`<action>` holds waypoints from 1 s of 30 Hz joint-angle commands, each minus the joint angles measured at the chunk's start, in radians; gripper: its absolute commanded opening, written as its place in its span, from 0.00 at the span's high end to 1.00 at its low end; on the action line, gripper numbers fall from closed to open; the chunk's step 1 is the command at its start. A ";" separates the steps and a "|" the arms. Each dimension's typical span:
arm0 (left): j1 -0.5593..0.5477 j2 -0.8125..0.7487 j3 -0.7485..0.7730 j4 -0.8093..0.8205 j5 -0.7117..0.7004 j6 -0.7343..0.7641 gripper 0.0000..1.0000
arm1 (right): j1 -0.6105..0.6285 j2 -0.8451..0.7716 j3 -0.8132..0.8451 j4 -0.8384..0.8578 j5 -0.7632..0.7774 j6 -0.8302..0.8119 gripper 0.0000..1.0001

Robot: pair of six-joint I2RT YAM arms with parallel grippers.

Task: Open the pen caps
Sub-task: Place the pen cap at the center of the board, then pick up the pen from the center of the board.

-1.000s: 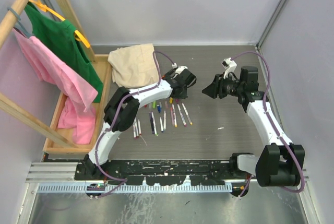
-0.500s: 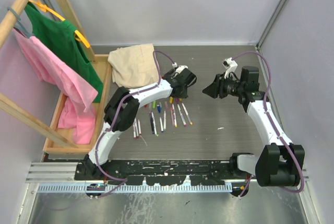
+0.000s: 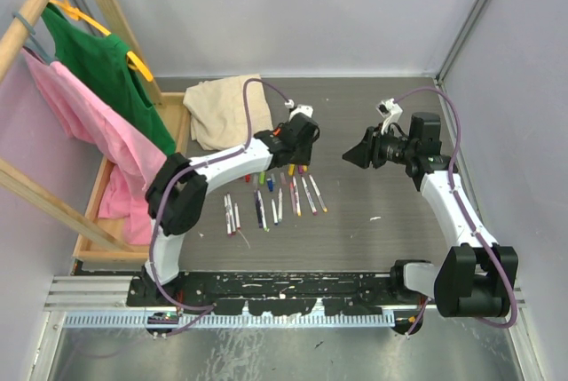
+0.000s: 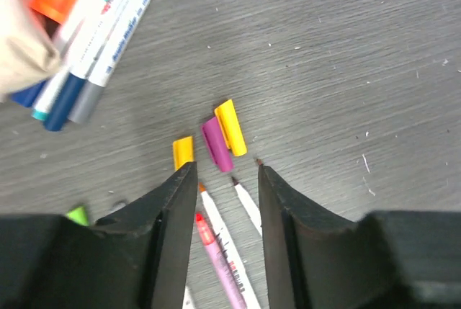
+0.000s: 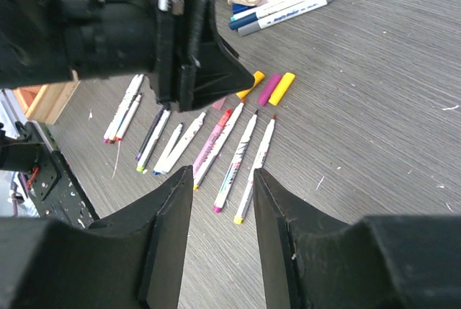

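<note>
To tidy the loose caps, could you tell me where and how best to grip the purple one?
Come from above and pinch it end to end: the purple cap lies flat with a yellow cap close along one long side, so a pinch across would probably catch both.

You're in a robot lab cell, not a home: plain pale wall panels [image 3: 355,8] close in a grey wood-grain surface [image 3: 382,221], the left arm [image 3: 226,162] and right arm [image 3: 448,203] are bolted to an aluminium rail [image 3: 89,289] at its near edge, and a wooden clothes rack [image 3: 25,21] stands alongside.
</note>
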 commanded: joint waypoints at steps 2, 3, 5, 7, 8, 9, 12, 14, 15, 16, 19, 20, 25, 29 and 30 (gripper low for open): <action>0.065 -0.131 -0.109 0.138 0.067 0.237 0.51 | -0.005 -0.005 0.001 0.016 -0.088 -0.049 0.55; 0.078 -0.138 -0.126 0.142 0.095 0.267 0.48 | -0.005 -0.004 0.003 0.009 -0.097 -0.059 0.55; 0.104 -0.151 -0.151 0.145 0.153 0.317 0.42 | -0.005 0.001 0.007 -0.003 -0.116 -0.077 0.55; 0.126 -0.149 -0.159 0.138 0.197 0.366 0.37 | -0.005 0.007 0.009 -0.010 -0.131 -0.086 0.55; 0.136 -0.146 -0.155 0.131 0.212 0.397 0.35 | -0.005 0.008 0.010 -0.012 -0.135 -0.088 0.55; 0.142 -0.138 -0.148 0.118 0.225 0.420 0.35 | -0.005 0.012 0.010 -0.014 -0.136 -0.090 0.55; 0.154 -0.106 -0.105 0.065 0.243 0.478 0.35 | -0.005 0.018 0.011 -0.017 -0.136 -0.093 0.55; 0.161 -0.082 -0.073 0.037 0.246 0.505 0.39 | -0.005 0.020 0.011 -0.017 -0.138 -0.092 0.55; 0.165 -0.070 -0.056 0.025 0.247 0.514 0.42 | -0.005 0.022 0.011 -0.017 -0.138 -0.092 0.55; 0.172 -0.056 -0.038 0.013 0.247 0.520 0.45 | -0.005 0.022 0.011 -0.018 -0.138 -0.092 0.55; 0.191 -0.005 0.031 -0.042 0.262 0.533 0.53 | -0.005 0.023 0.011 -0.017 -0.140 -0.093 0.55; 0.196 0.013 0.057 -0.061 0.266 0.538 0.54 | -0.005 0.024 0.011 -0.017 -0.140 -0.092 0.55; 0.214 0.074 0.146 -0.113 0.271 0.556 0.57 | -0.005 0.026 0.010 -0.017 -0.141 -0.092 0.55; 0.221 0.114 0.192 -0.144 0.272 0.567 0.57 | -0.005 0.027 0.010 -0.017 -0.142 -0.092 0.55; 0.223 0.121 0.200 -0.151 0.272 0.569 0.57 | -0.005 0.029 0.009 -0.017 -0.142 -0.091 0.55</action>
